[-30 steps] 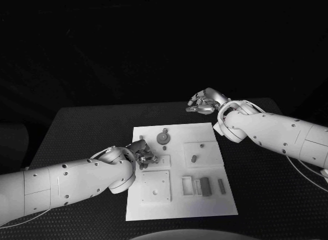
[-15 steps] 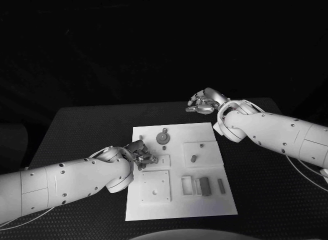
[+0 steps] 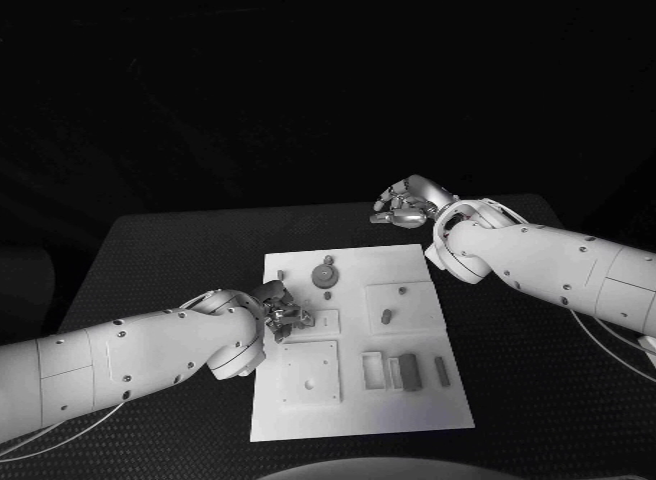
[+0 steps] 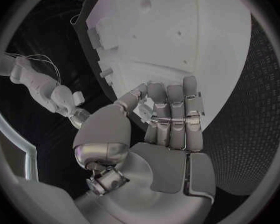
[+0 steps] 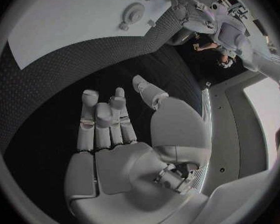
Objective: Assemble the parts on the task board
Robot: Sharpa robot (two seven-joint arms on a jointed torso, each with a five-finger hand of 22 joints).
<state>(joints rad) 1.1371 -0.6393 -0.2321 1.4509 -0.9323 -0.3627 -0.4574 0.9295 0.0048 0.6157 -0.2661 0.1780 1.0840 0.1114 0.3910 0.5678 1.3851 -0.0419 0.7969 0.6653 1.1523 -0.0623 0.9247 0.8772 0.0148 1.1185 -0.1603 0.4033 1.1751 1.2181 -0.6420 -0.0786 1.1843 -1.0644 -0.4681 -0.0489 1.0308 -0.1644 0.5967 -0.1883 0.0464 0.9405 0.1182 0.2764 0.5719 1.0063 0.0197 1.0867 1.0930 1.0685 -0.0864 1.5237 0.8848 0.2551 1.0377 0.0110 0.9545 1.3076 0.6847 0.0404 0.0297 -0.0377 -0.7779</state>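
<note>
Head view showed the left robot hand point(image 3: 279, 307) curled over the task board point(image 3: 360, 400)'s left edge, whether grasping a part I couldn't tell, while the right robot hand point(image 3: 408, 204) hung released beyond its far corner.

The left hand point(image 3: 278, 305) covered part of the task board point(image 3: 360, 400); whatever its fingertips point(image 4: 154, 92) touched was hidden.

Robot lab, black table point(image 3: 170, 250), white task board point(image 3: 415, 405)
</note>
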